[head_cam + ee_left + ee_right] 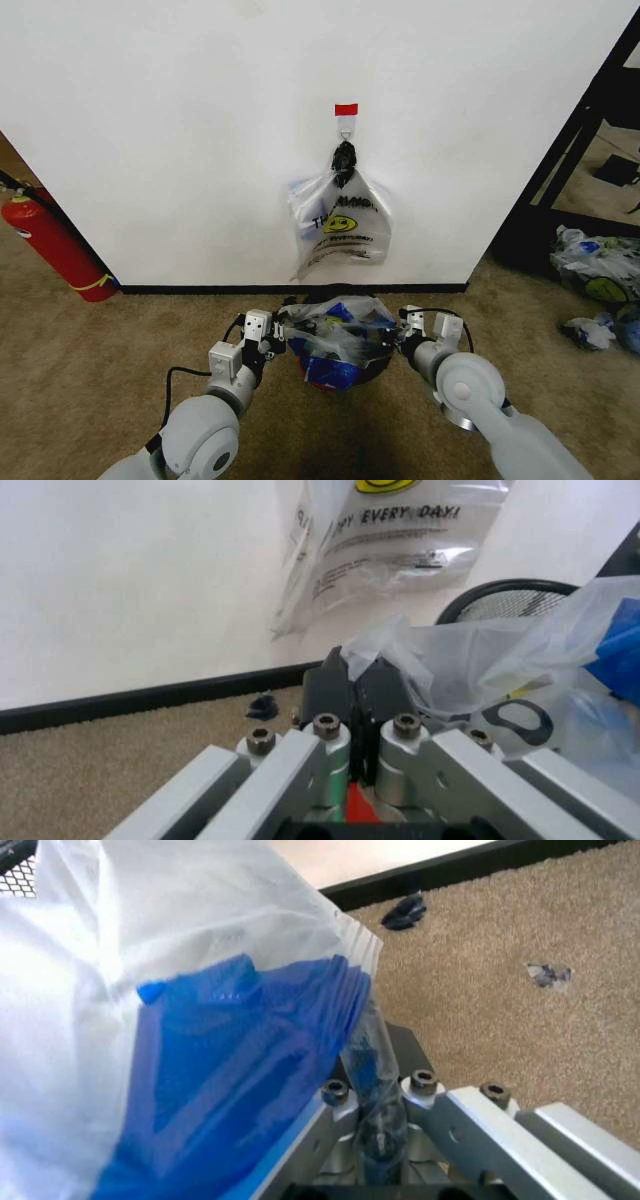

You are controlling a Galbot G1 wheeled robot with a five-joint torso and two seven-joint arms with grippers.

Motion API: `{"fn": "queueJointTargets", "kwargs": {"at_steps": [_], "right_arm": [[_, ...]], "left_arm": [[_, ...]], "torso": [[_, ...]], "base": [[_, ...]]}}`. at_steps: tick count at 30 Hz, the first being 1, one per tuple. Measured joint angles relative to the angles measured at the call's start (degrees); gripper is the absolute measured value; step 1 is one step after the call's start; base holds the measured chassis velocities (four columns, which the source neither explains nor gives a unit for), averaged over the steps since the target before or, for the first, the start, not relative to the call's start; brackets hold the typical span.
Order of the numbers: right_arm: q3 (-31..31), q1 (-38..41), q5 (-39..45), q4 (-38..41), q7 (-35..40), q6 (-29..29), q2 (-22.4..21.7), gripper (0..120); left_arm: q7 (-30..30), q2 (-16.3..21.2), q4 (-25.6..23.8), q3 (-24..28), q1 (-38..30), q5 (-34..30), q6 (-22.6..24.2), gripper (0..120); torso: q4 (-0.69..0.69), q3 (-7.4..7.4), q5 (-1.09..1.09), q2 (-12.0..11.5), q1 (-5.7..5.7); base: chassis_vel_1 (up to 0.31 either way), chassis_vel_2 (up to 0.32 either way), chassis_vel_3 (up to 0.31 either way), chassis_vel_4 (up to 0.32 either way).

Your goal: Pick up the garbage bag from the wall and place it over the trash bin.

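L gripper (362,676): fingers closed to a thin slit, pinching the bag (335,330) film at the bin's (508,600) left side. R gripper (372,1065): fingers closed on a twisted strip of the same bag at the bin's right side. Both arms reach fwd and low over the carpet (130,330), one on each side of the bin, wrists roughly level. Bag is stretched between the grippers and lies across the bin top; blue patches show through the film. Bin stands just in front of the wall (180,130), below the bag bunch (338,225) on the hook (345,128). Red tape (346,108) sits above the hook. Extinguisher (55,245) stands far left.
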Motion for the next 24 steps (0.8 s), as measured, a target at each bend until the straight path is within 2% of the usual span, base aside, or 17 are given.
{"fn": "queueJointTargets", "kwargs": {"at_steps": [9, 11, 13, 14, 17, 19, 21, 24], "right_arm": [[1.46, -0.95, -0.54, 1.03, -2.23, -0.52, -0.33, 0], [1.61, -1.15, -0.60, 1.17, -2.50, -0.50, -0.23, 0], [1.87, -1.51, -0.90, 1.29, -2.86, -0.39, -0.05, 0], [1.87, -1.51, -0.90, 1.29, -2.86, -0.39, -0.05, 0], [2.12, -1.57, -1.41, 1.18, -2.99, 0.11, 0.11, 0], [2.22, -1.45, -1.72, 0.80, -3.04, 0.63, 0.34, 0], [2.23, -1.42, -1.80, 0.70, -3.04, 0.75, 0.40, 0], [2.60, -0.93, -2.28, -0.03, -3.11, 1.70, 0.95, 0]], "left_arm": [[0.00, -0.30, 1.02, -0.03, 0.66, 0.98, -0.72, 0], [0.28, -0.21, 1.15, -0.07, 1.13, 1.99, -1.38, 4], [1.90, 0.31, 1.29, -0.57, 2.09, 4.28, -3.36, 15], [1.90, 0.31, 1.29, -0.57, 2.09, 4.28, -3.36, 15], [5.84, 1.29, 0.71, -1.65, 3.39, 7.05, -5.58, 28], [8.75, 2.01, -0.45, -2.51, 4.35, 7.45, -5.77, 36], [9.33, 2.12, -0.67, -2.65, 4.51, 7.46, -5.76, 38], [13.62, 2.76, -1.44, -3.59, 5.24, 7.86, -5.67, 53]], "torso": [[0.00, 0.00, -0.01, -0.01, 0.00], [0.00, 0.00, -0.01, -0.01, 0.00], [0.01, 0.00, -0.01, -0.01, 0.00], [0.01, 0.00, -0.01, -0.01, 0.00], [0.00, 0.00, -0.01, -0.01, 0.00], [0.00, 0.00, 0.00, -0.01, 0.00], [0.01, 0.00, 0.00, -0.01, 0.00], [0.00, 0.00, 0.00, -0.01, 0.00]], "base": [[0.000, 0.000, 0.000, 0.000], [0.000, 0.000, 0.000, 0.000], [0.000, 0.000, 0.000, 0.000], [0.000, 0.000, 0.000, 0.000], [0.000, 0.000, 0.000, 0.000], [0.000, 0.000, 0.000, 0.000], [0.000, 0.000, 0.000, 0.000], [0.000, 0.000, 0.000, 0.000]]}}
